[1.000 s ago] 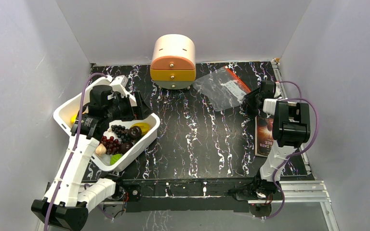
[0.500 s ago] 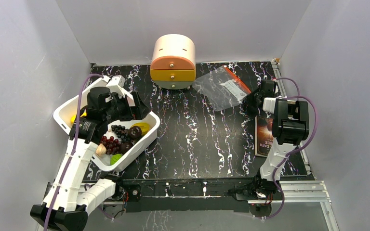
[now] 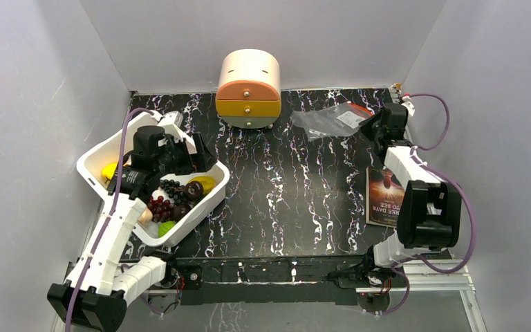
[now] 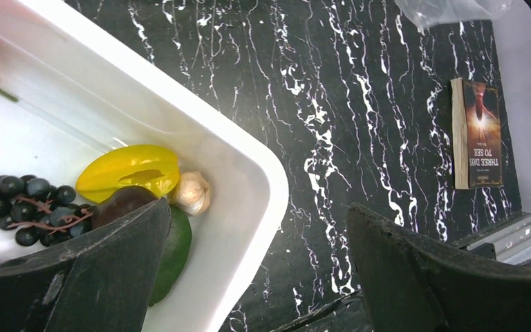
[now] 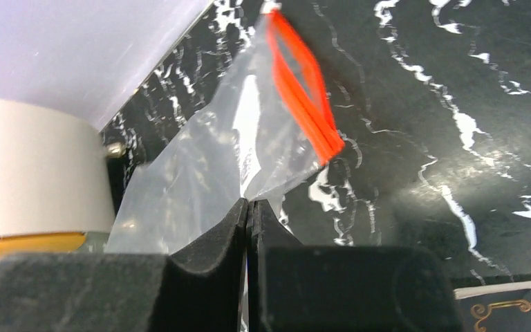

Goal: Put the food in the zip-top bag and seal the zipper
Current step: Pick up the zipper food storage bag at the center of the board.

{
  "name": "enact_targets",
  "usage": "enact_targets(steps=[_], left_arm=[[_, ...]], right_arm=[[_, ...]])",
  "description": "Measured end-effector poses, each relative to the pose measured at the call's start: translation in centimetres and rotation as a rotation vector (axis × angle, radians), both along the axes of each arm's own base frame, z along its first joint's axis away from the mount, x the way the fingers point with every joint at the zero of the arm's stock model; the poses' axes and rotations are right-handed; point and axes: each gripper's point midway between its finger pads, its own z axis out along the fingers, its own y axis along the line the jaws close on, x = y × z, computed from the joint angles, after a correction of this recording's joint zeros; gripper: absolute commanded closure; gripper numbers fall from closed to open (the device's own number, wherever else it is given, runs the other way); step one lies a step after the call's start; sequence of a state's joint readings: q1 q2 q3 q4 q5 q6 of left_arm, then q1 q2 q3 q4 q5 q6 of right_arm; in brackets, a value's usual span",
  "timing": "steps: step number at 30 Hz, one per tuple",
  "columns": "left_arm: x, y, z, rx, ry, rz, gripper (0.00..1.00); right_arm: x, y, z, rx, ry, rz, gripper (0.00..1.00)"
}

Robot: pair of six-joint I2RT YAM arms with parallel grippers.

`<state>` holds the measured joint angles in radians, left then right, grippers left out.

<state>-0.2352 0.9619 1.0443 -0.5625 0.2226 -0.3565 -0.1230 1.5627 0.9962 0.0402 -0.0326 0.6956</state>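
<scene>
We judge task barely begun. Right gripper (image 5: 249, 207) pinched shut on bag (image 5: 200, 162) edge, far right of table; zipper (image 5: 303, 93) looks parted. Left gripper (image 4: 256, 228) wide open, empty, over tub (image 4: 249, 169). Food (image 3: 174, 197) all in tub. Filling, sealing left.

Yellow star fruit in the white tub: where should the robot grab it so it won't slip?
Across its narrow middle, coming straight down from above. The yellow star fruit lies flat near a corner of the white tub, with the wall, a garlic bulb and a dark brown piece crowding its sides. The open left gripper probably fits only from the top.
</scene>
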Motion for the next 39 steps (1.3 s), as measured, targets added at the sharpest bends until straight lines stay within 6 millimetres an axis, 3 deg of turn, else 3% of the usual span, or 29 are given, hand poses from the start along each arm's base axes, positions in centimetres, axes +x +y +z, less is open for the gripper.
enact_targets(steps=[8,17,20,23,28,39], left_arm=[[0.5,-2.1,-0.5,-0.045,0.019,-0.120,0.03],[1.7,-3.4,1.8,-0.083,-0.102,-0.182,0.10],[2.2,-4.3,3.2,-0.099,-0.175,-0.229,0.12],[2.0,-5.9,3.8,-0.098,-0.250,-0.310,0.12],[0.3,-10.0,3.0,-0.076,-0.309,-0.483,0.12],[0.2,-17.1,0.9,0.003,-0.408,-0.670,0.15]], right_arm=[[-2.4,6.7,3.4,-0.089,-0.025,0.128,1.00],[-6.9,9.0,5.4,-0.092,0.031,0.186,1.00],[-8.5,10.8,7.1,-0.069,0.002,0.255,1.00],[-10.0,13.0,8.9,-0.040,-0.040,0.327,1.00],[-11.9,15.7,10.8,0.043,-0.084,0.413,1.00],[-14.6,20.0,10.1,0.145,-0.046,0.557,1.00]])
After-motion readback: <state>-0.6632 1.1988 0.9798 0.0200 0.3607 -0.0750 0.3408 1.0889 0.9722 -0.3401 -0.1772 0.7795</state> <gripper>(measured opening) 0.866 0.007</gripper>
